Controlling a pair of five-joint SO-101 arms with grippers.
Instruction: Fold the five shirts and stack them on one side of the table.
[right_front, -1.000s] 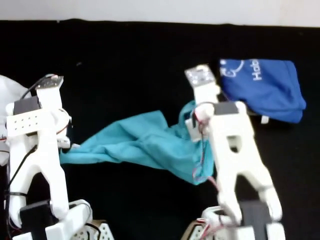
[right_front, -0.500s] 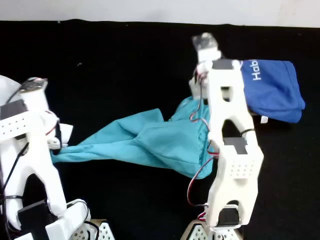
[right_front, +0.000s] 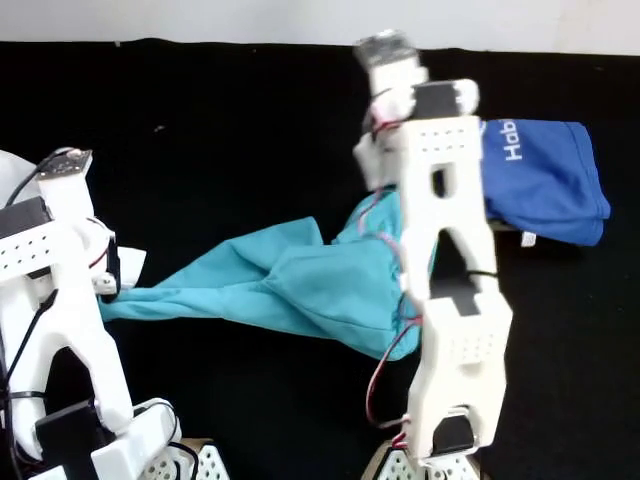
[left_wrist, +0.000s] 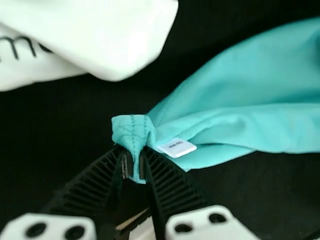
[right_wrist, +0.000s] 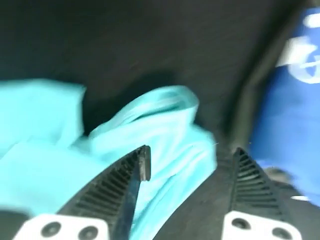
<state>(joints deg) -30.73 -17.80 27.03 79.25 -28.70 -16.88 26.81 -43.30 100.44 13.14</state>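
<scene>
1. High view: The teal shirt (right_front: 290, 285) lies across the middle of the black worktop (right_front: 220, 130). It is not folded. It is crumpled and pulled out long. One end is thin and goes to the left gripper (right_front: 106, 288) at the left side. The other end is wide and bunched up, and part of it is hidden under the right arm (right_front: 440, 200). A blue shirt (right_front: 545, 180) with white print lies folded at the far right of the worktop, partly behind that arm.

2. Left wrist view: The left gripper (left_wrist: 132, 162) is closed tight on a small scrunched bit of the teal shirt's (left_wrist: 240, 105) hem. A little white tag (left_wrist: 177, 147) sits on the hem just beside the gripper. The cloth looks smooth and spreads away from there in soft folds. A white shirt (left_wrist: 90, 35) with dark letters lies near, with a strip of black worktop between it and the teal one.

3. Right wrist view: The right gripper (right_wrist: 192, 157) is open, with its two black fingers wide apart. It is over the bunched end of the teal shirt (right_wrist: 165, 125). One finger is over the teal cloth and the other is over the black worktop. I cannot tell if it touches the cloth. The blue shirt (right_wrist: 295, 100) is just beside.
</scene>
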